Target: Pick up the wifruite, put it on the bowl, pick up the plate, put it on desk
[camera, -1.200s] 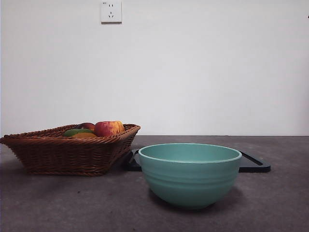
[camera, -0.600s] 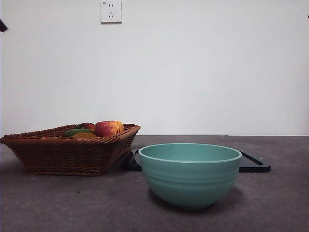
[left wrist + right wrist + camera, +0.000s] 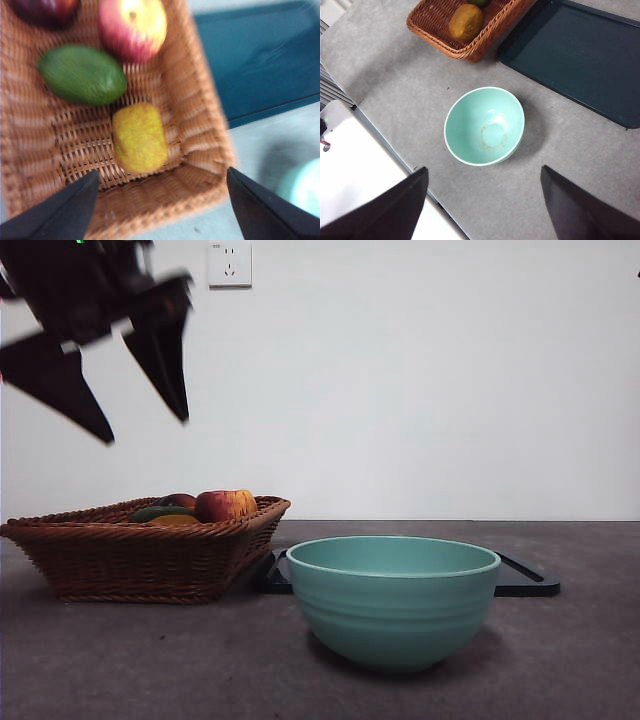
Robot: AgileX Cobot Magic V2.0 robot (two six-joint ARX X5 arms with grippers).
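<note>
Bowl: one mint-green bowl [image 3: 393, 600] stands on the desk [image 3: 150, 660], empty, in front of the tray.
Basket: one wicker basket [image 3: 140, 550] beside one black tray [image 3: 580, 60].
Fruit: four in the basket: a brown-yellow kiwi [image 3: 139, 137], a green avocado [image 3: 82, 75], a red-yellow apple [image 3: 132, 25], a dark fruit [image 3: 45, 7].
Left gripper [image 3: 140, 425]: above the basket, jaws wide apart, holding nothing.
Right gripper [image 3: 482, 210]: high over the bowl, jaws apart.
Views: the front view partly hides the kiwi; only the right wrist view shows a faint ring stain inside the bowl.

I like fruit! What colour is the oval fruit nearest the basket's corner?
The fuzzy oval fruit in the brown wicker basket is yellowish brown, clearest in the left wrist view.
</note>
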